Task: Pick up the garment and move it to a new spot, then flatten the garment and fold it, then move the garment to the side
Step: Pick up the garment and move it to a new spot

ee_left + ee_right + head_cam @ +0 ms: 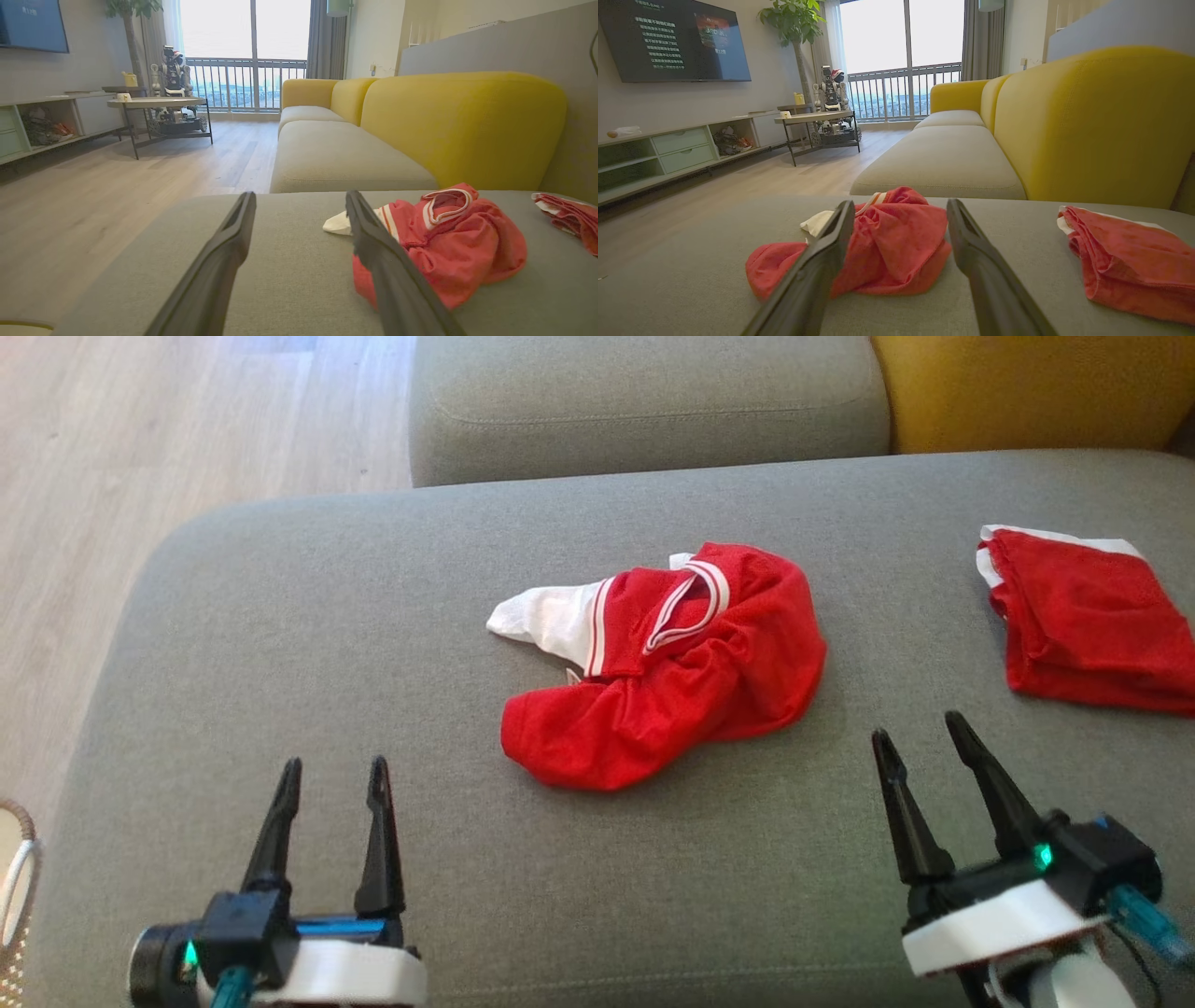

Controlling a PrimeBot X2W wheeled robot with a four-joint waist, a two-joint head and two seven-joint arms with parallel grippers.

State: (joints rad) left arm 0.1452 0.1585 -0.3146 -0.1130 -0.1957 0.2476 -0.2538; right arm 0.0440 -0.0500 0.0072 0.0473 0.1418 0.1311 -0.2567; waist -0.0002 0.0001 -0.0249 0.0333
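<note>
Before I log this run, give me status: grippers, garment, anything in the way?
Left gripper and right gripper open, empty, over the grey cushion. Crumpled red garment mid-cushion, untouched. Folded red garment to its right, apart.

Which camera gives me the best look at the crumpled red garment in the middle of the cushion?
Head view: the crumpled garment lies whole from above, white part and striped trim clear. Both wrist views see it low and side-on, each with a finger across part of it.
</note>
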